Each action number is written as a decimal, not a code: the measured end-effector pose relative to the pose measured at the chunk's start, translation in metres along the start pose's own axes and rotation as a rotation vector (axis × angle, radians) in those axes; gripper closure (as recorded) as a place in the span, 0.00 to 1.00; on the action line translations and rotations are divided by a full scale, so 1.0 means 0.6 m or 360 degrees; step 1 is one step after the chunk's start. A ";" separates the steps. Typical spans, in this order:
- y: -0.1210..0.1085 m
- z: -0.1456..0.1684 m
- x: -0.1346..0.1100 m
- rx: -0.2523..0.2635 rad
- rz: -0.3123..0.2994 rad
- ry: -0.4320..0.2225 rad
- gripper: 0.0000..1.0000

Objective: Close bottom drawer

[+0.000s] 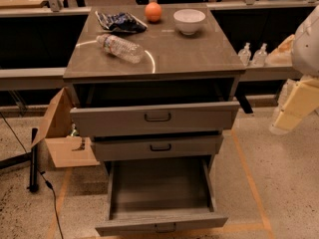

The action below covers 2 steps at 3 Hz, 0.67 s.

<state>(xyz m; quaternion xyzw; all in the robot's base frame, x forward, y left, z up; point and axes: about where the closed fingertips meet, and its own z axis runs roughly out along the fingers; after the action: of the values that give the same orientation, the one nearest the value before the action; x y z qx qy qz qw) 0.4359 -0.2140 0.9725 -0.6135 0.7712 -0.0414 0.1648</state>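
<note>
The grey cabinet [154, 59] has three drawers, all pulled out. The bottom drawer [159, 188] sticks out farthest, is empty inside, and its front with a small dark handle [165, 228] lies at the lower edge of the view. The middle drawer [159, 147] and the top drawer [154, 117] are out less far. My gripper [288, 117], cream-coloured, hangs at the right edge of the view beside the cabinet, level with the top drawer, apart from all the drawers.
On the cabinet top lie a plastic bottle [119, 48], a chip bag [119, 22], an orange [153, 11] and a white bowl [189, 20]. An open cardboard box [62, 133] and a cable [35, 158] are on the floor at left. Two small bottles [252, 55] stand on a shelf at right.
</note>
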 end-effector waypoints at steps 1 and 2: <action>0.028 0.035 -0.005 0.0025 -0.0103 -0.0032 0.41; 0.069 0.150 -0.010 -0.0034 -0.0203 -0.0116 0.63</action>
<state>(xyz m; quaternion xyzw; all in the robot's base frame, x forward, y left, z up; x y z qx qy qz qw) 0.4261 -0.1855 0.8782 -0.6641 0.7245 -0.0213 0.1833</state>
